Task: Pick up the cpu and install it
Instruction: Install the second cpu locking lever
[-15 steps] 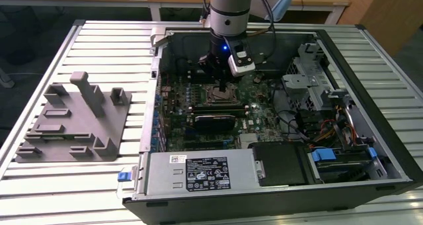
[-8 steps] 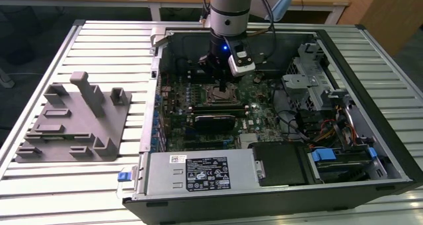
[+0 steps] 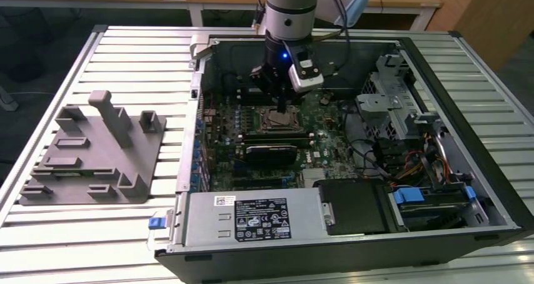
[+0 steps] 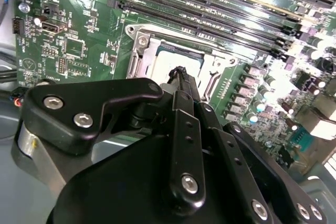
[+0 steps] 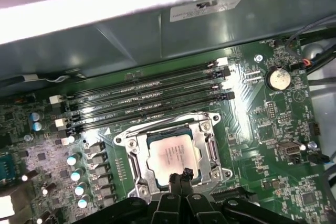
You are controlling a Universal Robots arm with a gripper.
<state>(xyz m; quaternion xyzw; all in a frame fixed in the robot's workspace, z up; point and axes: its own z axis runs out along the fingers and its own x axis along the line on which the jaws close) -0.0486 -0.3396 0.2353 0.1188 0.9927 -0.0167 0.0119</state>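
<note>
Since the cpu [image 5: 173, 156] already lies flat inside the socket frame [image 5: 137, 167] on the motherboard [image 5: 273, 129], we treat this moment as seating rather than transport. In both wrist views the silvery lid sits square within the metal frame, just beside the rows of memory slots [image 5: 147, 95]. The gripper [image 5: 183, 176] hangs directly over the chip's near edge; its fingertips are drawn together into a narrow point with no visible gap, and nothing is clamped between them. Whether the tip touches the lid or hovers just above it, we cannot tell.

We judge the cpu to be light, rigid and thin, with a smooth metal top that offers little friction. Its underside contacts and the socket beneath are fragile, so any force should act straight down on the lid, never sideways. Handle it by two opposite rims, keeping it level.

In the exterior view the arm [image 3: 289, 9] stands upright inside the open computer case [image 3: 467, 171], well apart from the grey tray [image 3: 92, 156] on the table [image 3: 125, 52].
</note>
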